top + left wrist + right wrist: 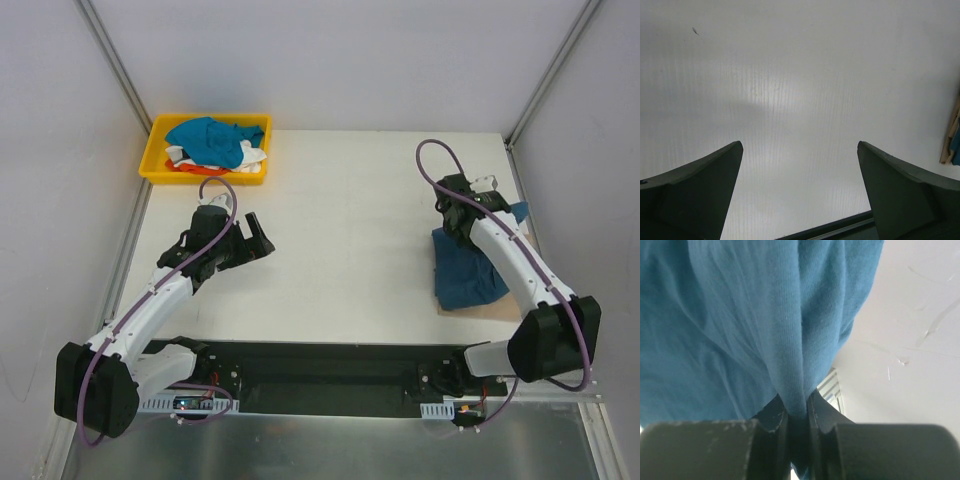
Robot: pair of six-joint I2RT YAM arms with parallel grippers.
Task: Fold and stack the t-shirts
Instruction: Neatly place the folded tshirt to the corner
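A dark teal-blue t-shirt (465, 270) hangs bunched at the table's right side. My right gripper (458, 222) is shut on its upper edge and holds it up. In the right wrist view the cloth (755, 315) is pinched between the closed fingers (822, 412). A tan-beige shirt (500, 308) lies under it, only its edge showing. A bright blue shirt (210, 140), a white one (250, 160) and an orange-red one (192, 168) lie heaped in the tray. My left gripper (255, 238) is open and empty over bare table left of centre.
A yellow plastic tray (158, 152) stands at the back left corner. White walls with metal posts (115, 70) close the cell on the left, back and right. A black base rail (330, 375) runs along the near edge.
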